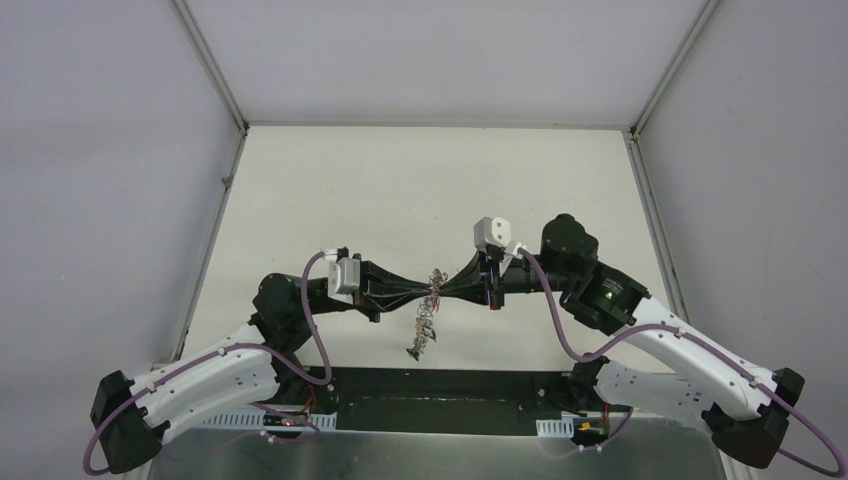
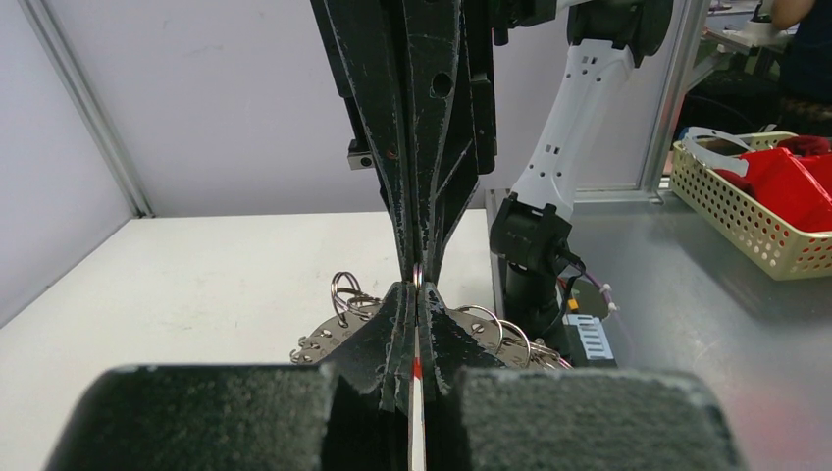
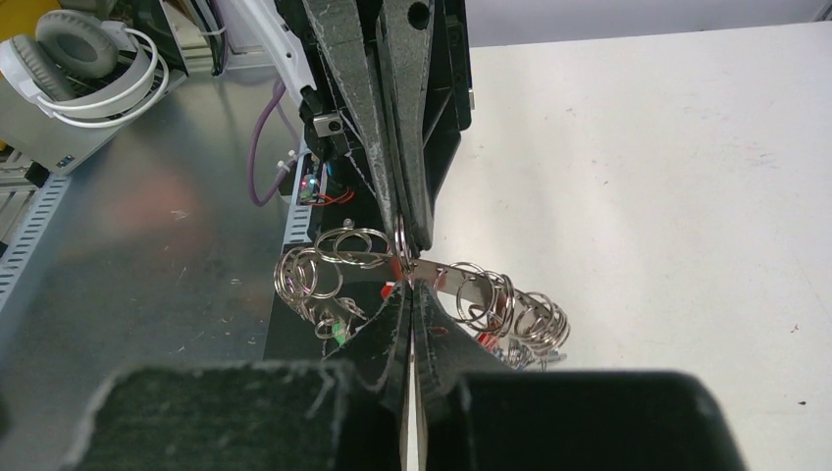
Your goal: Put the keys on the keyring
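Closest to the left wrist camera, the left gripper (image 2: 417, 294) is seen with its fingers pressed almost together on a thin strip (image 2: 417, 378), silver with a touch of red, viewed edge-on; what the strip is cannot be told. The right gripper (image 3: 412, 290) is met tip to tip, its jaws likewise drawn narrow, and the flat band of the keyring (image 3: 461, 280) is seen emerging from its fingertips, so the ring appears to be pinched at its rim.

Both grippers are held above the white table (image 1: 400, 190), near its middle, and the keyring is carried in the air between them rather than laid down. From above, it is seen trailing from the meeting point toward the near edge. Many silver split rings (image 3: 353, 243) are fanned out on either side of the pinch. A red tag (image 3: 396, 265) is lodged right at the fingertips, and a green tag (image 3: 338, 334) is hung lower on the bundle — the keys themselves cannot be separated from the rings.

Off the table, on the grey bench, a pale mesh basket (image 2: 746, 218) is filled with red objects (image 2: 785, 182).
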Robot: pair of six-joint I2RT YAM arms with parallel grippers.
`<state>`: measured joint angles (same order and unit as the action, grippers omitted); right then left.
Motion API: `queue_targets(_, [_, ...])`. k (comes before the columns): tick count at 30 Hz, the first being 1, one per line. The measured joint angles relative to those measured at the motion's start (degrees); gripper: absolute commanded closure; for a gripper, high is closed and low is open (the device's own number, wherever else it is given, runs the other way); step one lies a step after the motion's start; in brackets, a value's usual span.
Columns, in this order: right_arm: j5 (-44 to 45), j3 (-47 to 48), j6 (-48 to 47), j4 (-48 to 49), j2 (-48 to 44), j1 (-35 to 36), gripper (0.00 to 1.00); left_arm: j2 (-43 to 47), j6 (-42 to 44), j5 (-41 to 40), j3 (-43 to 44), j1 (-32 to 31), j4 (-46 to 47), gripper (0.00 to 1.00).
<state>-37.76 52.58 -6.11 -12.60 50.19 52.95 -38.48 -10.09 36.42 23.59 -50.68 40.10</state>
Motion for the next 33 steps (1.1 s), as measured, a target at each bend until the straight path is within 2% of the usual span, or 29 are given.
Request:
queue_targets(10, [-0.22, -0.24, -0.92, -0.66, 1.97, 0.00, 1.00, 0.15, 0.00, -0.02, -0.24, 0.02, -1.09, 1.00])
queue_targets(12, [-0.28, -0.24, -0.94, -1.01, 2.51, 0.00, 0.94, 0.15, 0.02, -0.09, -0.46, 0.02, -1.40, 1.00])
queue_targets(16, [-0.55, -0.17, -1.22, -1.88, 3.30, 0.00, 0.68, 0.13, 0.04, -0.15, -0.74, 0.02, -1.44, 1.00])
queue_targets(18, [-0.13, -0.17, -1.29, -2.80, 3.39, 0.00, 0.62, 0.26, 0.02, -0.33, -0.74, 0.02, -0.59, 1.00])
queue_targets(25, [0.87, -0.33, -1.73, -3.41, 0.28, -0.13, 0.61, 0.63, 0.00, -0.31, -0.74, 0.00, 0.26, 1.00])
queue_targets(33, [-0.63, -0.94, -0.33, 2.62, -2.27, -0.17, 0.61, 0.63, 0.00, -0.31, -0.74, 0.00, 0.26, 1.00])
